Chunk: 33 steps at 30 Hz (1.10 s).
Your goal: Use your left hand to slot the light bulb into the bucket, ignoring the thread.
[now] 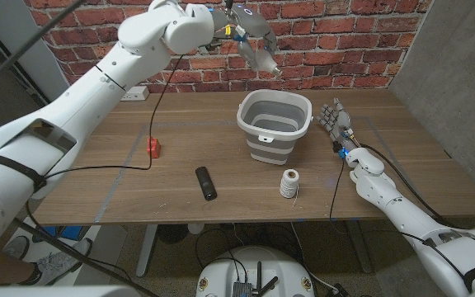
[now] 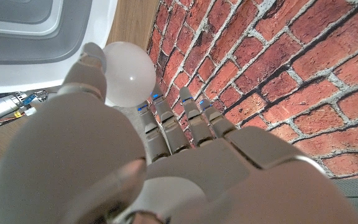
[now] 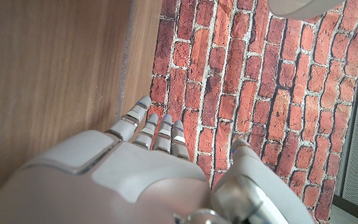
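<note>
Thread (image 1: 289,183) before bucket (image 1: 275,125); remote (image 1: 206,182) further left

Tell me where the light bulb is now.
The light bulb is held in the raised left hand, above the grey bucket, near the brick wall.

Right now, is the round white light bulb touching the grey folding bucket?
Apart. The head view shows the light bulb held by the left hand, above the bucket.
</note>
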### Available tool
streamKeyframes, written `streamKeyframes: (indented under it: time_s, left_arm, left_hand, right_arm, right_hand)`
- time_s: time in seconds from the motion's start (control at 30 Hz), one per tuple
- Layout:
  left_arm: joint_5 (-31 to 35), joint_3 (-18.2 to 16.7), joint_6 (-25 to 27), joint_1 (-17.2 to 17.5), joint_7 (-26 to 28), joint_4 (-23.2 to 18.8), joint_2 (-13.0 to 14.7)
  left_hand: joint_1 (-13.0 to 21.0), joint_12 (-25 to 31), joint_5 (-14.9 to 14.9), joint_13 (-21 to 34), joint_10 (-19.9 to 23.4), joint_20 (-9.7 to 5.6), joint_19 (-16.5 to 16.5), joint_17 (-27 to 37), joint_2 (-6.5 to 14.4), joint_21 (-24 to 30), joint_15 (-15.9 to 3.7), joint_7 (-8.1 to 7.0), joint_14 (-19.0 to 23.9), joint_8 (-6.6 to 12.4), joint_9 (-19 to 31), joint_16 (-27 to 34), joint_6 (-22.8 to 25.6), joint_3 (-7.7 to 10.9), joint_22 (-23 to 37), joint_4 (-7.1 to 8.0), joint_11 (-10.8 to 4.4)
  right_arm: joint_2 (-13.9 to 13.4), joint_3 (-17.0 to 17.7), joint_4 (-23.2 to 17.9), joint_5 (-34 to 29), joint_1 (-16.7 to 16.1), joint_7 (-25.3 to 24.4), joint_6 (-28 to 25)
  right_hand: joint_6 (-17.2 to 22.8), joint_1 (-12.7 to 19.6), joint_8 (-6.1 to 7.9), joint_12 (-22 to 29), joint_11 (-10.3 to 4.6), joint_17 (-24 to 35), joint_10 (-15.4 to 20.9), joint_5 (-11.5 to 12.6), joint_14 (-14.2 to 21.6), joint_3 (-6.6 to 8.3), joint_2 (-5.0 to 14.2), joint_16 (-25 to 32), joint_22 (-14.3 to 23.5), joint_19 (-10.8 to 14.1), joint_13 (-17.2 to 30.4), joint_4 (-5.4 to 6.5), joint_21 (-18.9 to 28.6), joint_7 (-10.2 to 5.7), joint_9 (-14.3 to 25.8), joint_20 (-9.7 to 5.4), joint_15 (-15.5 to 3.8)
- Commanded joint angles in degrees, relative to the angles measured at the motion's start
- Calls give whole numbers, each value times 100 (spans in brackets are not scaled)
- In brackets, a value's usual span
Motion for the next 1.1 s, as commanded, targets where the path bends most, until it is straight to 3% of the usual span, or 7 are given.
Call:
streamKeyframes:
  time_s: [0.03, 0.57, 1.1]
  left_arm:
    - [-210, 253, 18, 43, 53, 153, -233]
    - [-527, 500, 320, 252, -240, 300, -385]
    - [-742, 733, 381, 227, -390, 631, -427]
  left_hand:
    - [-121, 2, 27, 320, 325, 13, -42, -12, 274, -23, -932, -77, -59, 113, 8, -54, 325, 10, 1, 13, -246]
    - [-206, -103, 49, 344, 194, 70, -141, -36, 298, -36, -907, -35, -100, -47, -34, -113, 185, -2, -2, 16, -246]
    - [-210, -167, 62, 367, 127, 68, -160, -25, 315, -22, -912, -8, -78, -136, -49, -113, 167, -6, -2, -10, -249]
  right_arm:
    - [-29, 43, 16, 20, -22, 8, 41]
    - [-65, 61, -66, 45, -93, -21, -6]
    - [-93, 58, -53, 29, -103, -45, -38]
  right_hand:
    - [67, -20, 13, 37, 15, -4, 45, 54, -34, -28, 238, 49, 18, 38, 3, 18, -18, -2, 24, 10, -25]
    - [70, -8, 11, 39, 17, -9, 52, 54, -38, -34, 245, 53, 18, 43, 4, 9, -28, -8, 24, 16, -31]
    - [99, 1, 19, 39, 14, -16, 53, 53, -33, -41, 254, 61, 19, 50, 4, 4, -36, 5, 25, 22, -41]
